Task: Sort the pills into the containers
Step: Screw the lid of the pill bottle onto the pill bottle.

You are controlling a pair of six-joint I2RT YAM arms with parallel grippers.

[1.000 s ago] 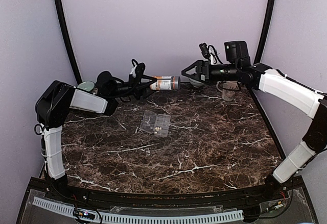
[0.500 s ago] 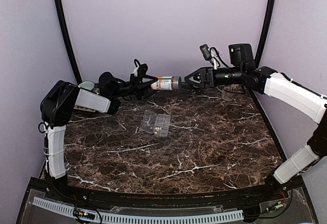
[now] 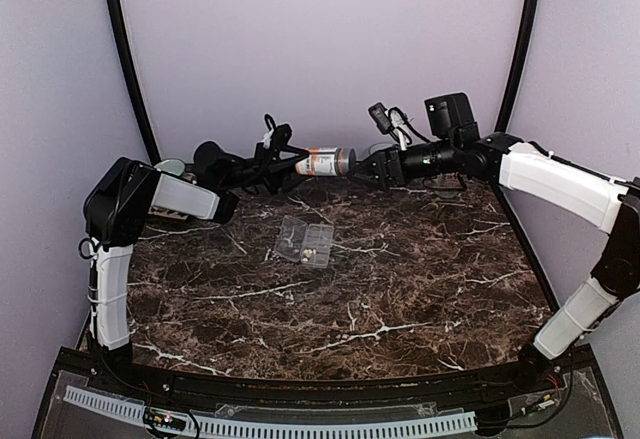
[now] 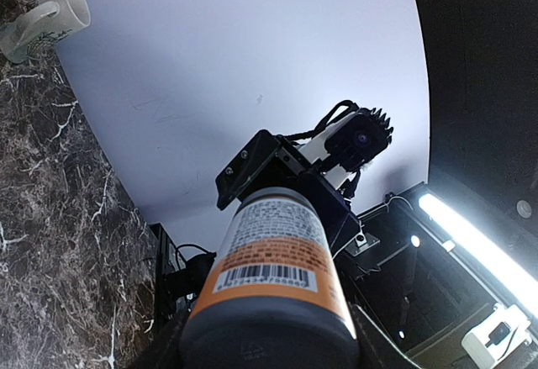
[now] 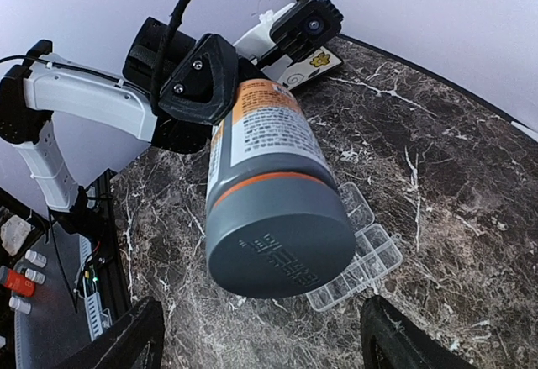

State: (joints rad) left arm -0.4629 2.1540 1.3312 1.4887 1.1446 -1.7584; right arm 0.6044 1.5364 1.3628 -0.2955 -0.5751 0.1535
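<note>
The pills (image 3: 309, 253) are hardly made out: a couple of pale specks in the box (image 3: 304, 241), which lies mid-surface (image 3: 420, 289). The rest are presumably inside the bottle (image 3: 322, 162), held sideways above the far surface and clenched by the left pincer (image 3: 285, 162). Its grey cap (image 5: 282, 251) is still on, flanked by the released right pincer (image 3: 364, 166). Uncapping and nearly all the sorting are judged left to do.

I see the bottle (image 3: 322, 162) held sideways in the left gripper (image 3: 296, 165), up behind the organizer box (image 3: 304, 240). Right gripper (image 3: 362, 168) at its grey cap, behind-right of the box.
</note>
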